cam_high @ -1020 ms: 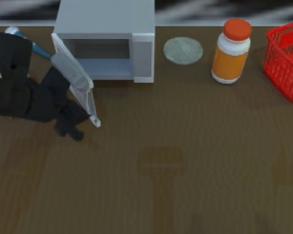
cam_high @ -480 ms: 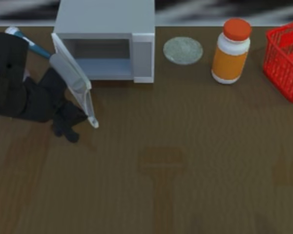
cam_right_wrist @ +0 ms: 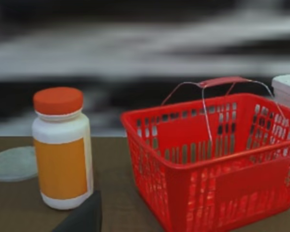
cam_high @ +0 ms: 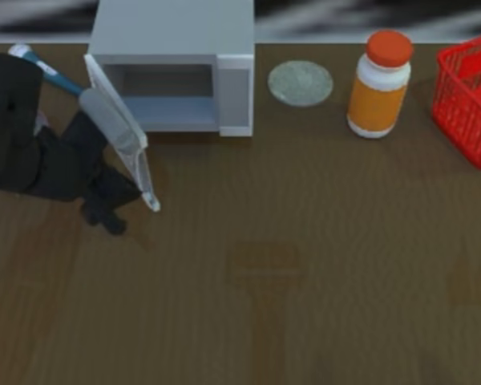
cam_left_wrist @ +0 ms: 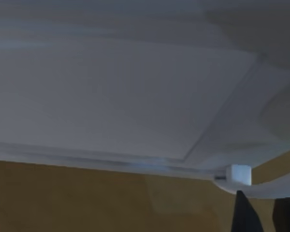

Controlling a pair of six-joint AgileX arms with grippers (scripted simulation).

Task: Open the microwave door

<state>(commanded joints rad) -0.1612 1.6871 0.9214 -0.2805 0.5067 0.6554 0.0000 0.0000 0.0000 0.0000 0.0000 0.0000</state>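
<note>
Microwave door (cam_high: 122,135): swung wide open, its free edge at the left jaws.
Left jaws (cam_high: 104,210): grip cannot be told.
Right arm: out of top view.

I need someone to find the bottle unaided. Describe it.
Start at the microwave along the table's far edge and look right, past the flat grey disc. The bottle stands upright before the red basket: white, orange label, orange cap.

Orange-capped bottle (cam_high: 378,83) between grey disc (cam_high: 301,83) and red basket (cam_high: 467,98), perhaps untouching
</note>
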